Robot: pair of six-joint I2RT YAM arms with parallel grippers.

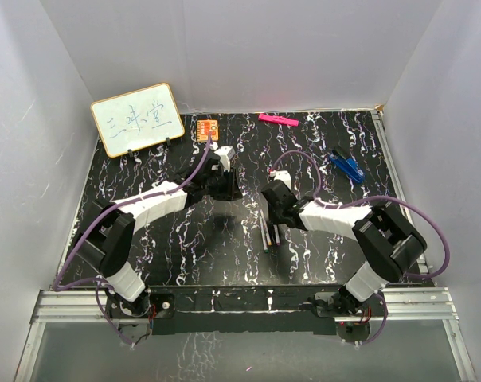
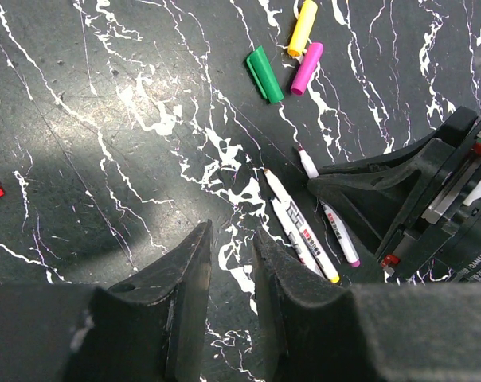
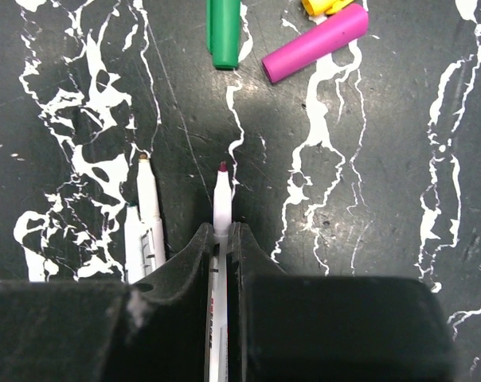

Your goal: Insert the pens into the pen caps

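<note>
You have no pen capped yet, as far as the views show: the green cap point(image 3: 223, 32), the magenta cap point(image 3: 316, 44) and the yellow cap point(image 3: 326, 6) lie empty on the table point(image 3: 416, 159), and the other pens point(image 2: 304, 239) lie bare just beside the grippers. Your right gripper point(image 3: 222, 232) is clamped on the dark-tipped pen point(image 3: 221, 187), whose tip juts past the fingers toward the green and magenta caps, near them but well short of touching. Your left gripper point(image 2: 232, 239) hangs over the table with only a narrow gap between its jaws and nothing in it, the loose pens close alongside.
</note>
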